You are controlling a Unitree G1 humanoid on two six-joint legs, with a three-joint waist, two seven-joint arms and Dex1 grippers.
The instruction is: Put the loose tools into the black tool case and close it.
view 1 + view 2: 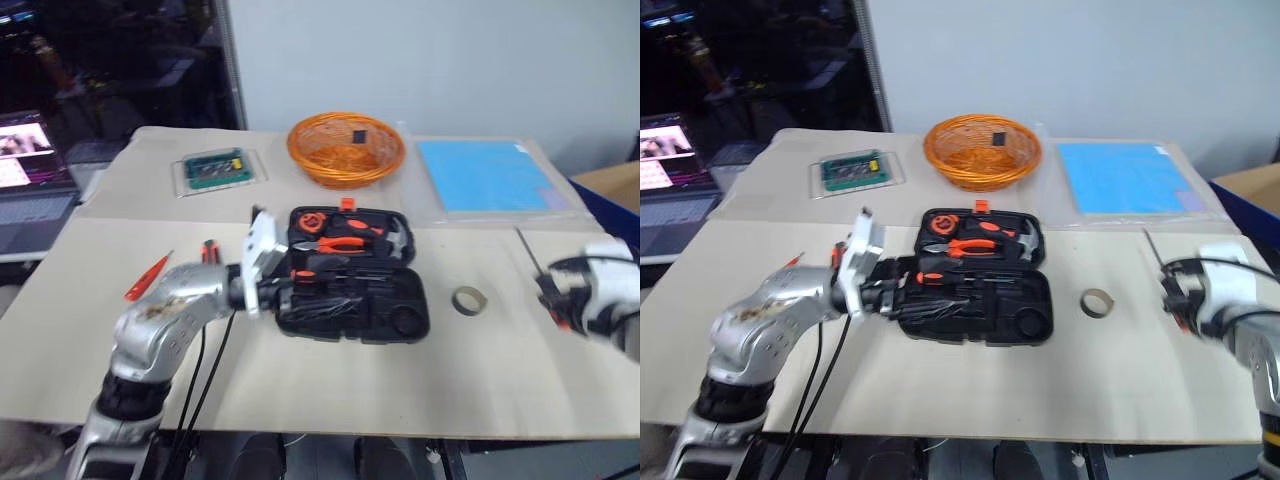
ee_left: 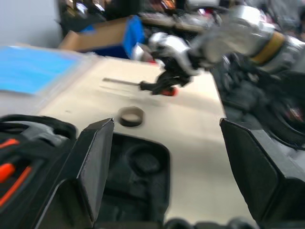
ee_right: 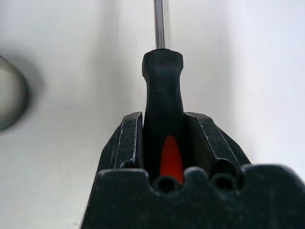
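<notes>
Right hand [image 3: 163, 131] clamped on a long screwdriver's [image 3: 163, 90] handle, right of the tape roll [image 1: 468, 300]. Left hand [image 2: 162, 157] gapes empty over the black tool case [image 1: 350, 275], lying open mid-desk [image 1: 330, 390]. Step: pick-up. Next, probably: carry the screwdriver leftward into its recess.

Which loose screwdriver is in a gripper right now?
The long screwdriver on the robot's right, its handle between the right gripper fingers. The orange tool by the left arm lies free on the table.
</notes>
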